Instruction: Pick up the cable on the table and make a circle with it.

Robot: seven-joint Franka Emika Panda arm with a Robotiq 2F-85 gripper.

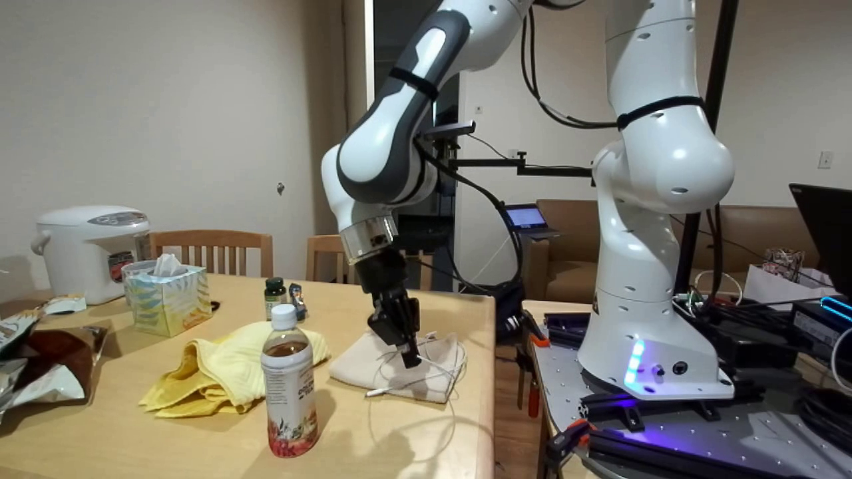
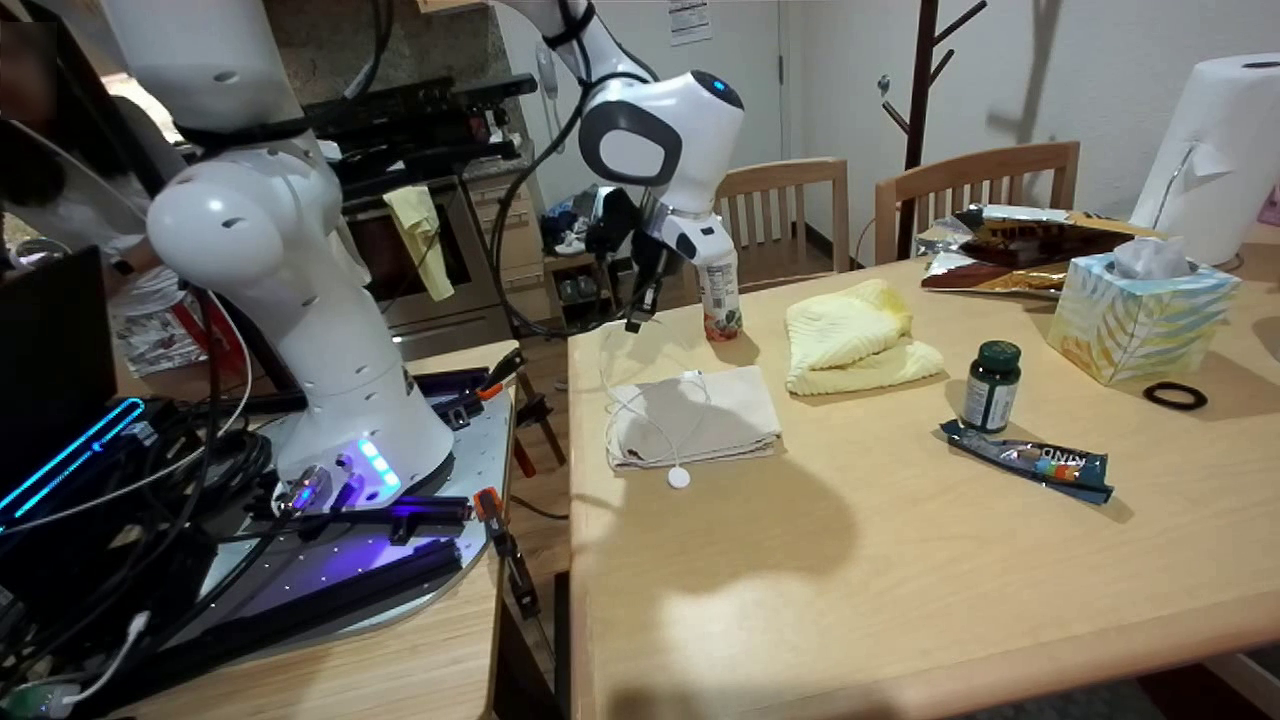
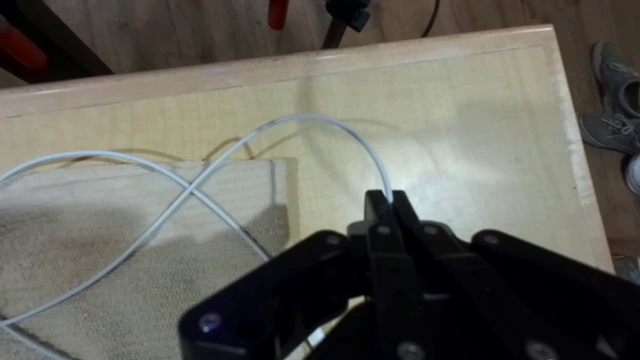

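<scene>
Nearest in the wrist view, our pincer (image 3: 388, 200) pinches the cable (image 3: 305, 117), holding that stretch above the tabletop (image 3: 490, 110). Remainder lies in crossing loops, mostly over the folded cloth (image 3: 100, 220); in an exterior view we note its round white end (image 2: 679, 478) at the cloth's edge. Pick-up done, we judge. Circle not yet made: we see an arc up to the pincer and strands that cross, no single round ring. Left to do, by our reading: bring the held part round to meet the rest, lay it down, let go.
</scene>
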